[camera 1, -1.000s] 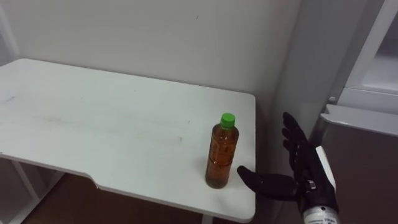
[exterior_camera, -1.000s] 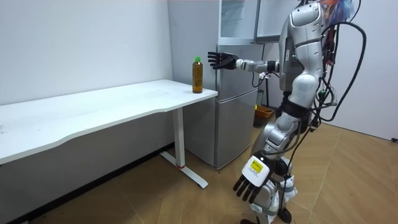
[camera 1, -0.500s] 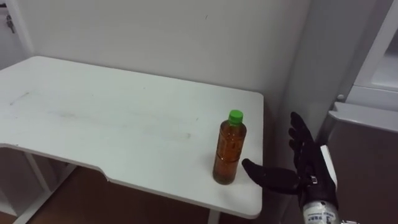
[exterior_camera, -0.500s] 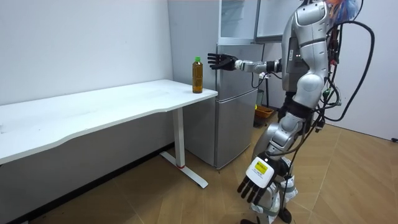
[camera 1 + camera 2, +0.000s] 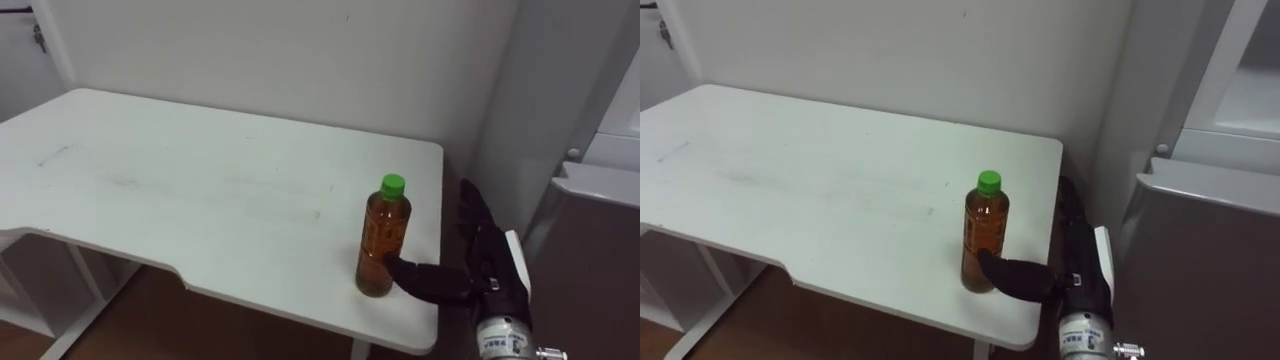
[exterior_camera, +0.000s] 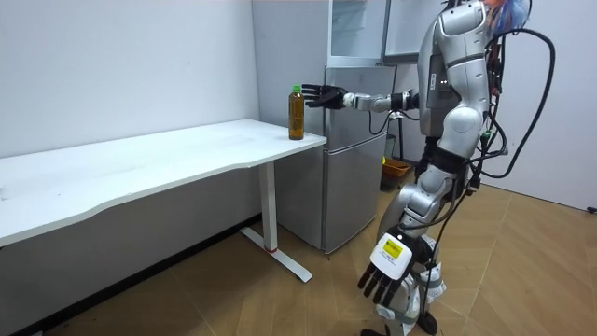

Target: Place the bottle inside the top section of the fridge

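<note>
A clear bottle (image 5: 385, 238) of brown drink with a green cap stands upright near the right front corner of the white table (image 5: 200, 190). My right hand (image 5: 490, 268) is just right of it, open, fingers straight and spread. Its thumb reaches to the bottle's lower side. In the room view the bottle (image 6: 296, 112) stands at the table's end with my right hand (image 6: 322, 95) beside its top. My left hand (image 6: 384, 273) hangs low by my leg, fingers relaxed. The fridge (image 6: 359, 177) stands right behind the table's end, and its upper door (image 6: 359, 28) stands open.
A pale wall runs behind the table. The fridge's grey side (image 5: 590, 230) rises close to my right arm. I stand on the wood floor (image 6: 522, 271) in front of the fridge, facing the table's end.
My right hand has moved left toward the bottle, and its thumb now reaches the bottle's side. The eye view has shifted, so the bottle sits further right in it.
</note>
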### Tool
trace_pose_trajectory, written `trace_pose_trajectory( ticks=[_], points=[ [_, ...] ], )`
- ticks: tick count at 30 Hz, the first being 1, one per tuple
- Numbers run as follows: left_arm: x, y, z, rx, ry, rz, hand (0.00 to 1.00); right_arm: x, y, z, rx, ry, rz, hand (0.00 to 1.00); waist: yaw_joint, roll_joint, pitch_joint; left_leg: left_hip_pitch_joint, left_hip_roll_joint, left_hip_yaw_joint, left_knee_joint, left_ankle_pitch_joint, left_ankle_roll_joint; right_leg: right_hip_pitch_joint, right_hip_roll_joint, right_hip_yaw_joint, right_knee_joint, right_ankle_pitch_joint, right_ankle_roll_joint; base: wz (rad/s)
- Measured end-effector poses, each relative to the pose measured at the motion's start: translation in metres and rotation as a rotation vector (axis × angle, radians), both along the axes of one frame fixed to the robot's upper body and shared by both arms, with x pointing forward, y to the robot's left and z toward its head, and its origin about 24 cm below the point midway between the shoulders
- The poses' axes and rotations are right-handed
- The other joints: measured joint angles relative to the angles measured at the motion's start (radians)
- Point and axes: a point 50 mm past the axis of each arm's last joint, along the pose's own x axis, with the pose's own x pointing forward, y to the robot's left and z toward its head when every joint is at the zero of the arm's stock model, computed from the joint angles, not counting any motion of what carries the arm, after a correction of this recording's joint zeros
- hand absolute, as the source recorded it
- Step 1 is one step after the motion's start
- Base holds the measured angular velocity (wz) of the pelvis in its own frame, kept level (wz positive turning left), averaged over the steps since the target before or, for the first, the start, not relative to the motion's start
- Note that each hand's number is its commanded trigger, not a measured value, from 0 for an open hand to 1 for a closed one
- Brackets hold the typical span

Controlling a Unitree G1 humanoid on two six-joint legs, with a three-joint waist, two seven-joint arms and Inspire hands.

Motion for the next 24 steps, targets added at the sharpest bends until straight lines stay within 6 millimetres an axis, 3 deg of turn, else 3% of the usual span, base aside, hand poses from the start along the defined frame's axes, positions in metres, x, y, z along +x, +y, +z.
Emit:
trace_pose_trajectory(
  ticks=[4,17,24],
  points=[
    [0.005,0.0,0.001,0.0,-0.011,-0.004,0.0,-0.002,0.009,-0.002,-0.034,0.004,0.035,0.0,0.002,-0.012,0.0078,-0.002,0.0,0.001,-0.008,0.001,-0.001,-0.003,0.0,0.004,0.0,-0.001,0.001,0.0],
    [0.008,-0.002,0.001,0.004,-0.024,-0.003,0.0,-0.001,0.01,-0.002,-0.021,0.008,0.045,0.0,0.0,-0.019,0.0049,0.0,0.005,0.001,-0.009,0.001,-0.001,-0.004,0.0,0.001,0.001,-0.003,0.002,0.0],
    [0.007,0.003,0.002,0.019,-0.031,0.016,0.0,0.003,0.003,-0.018,0.015,0.098,0.018,0.0,0.001,-0.017,0.006,-0.004,0.007,-0.001,-0.002,0.001,-0.001,-0.003,0.001,0.0,0.005,0.0,-0.001,0.0]
  ],
)
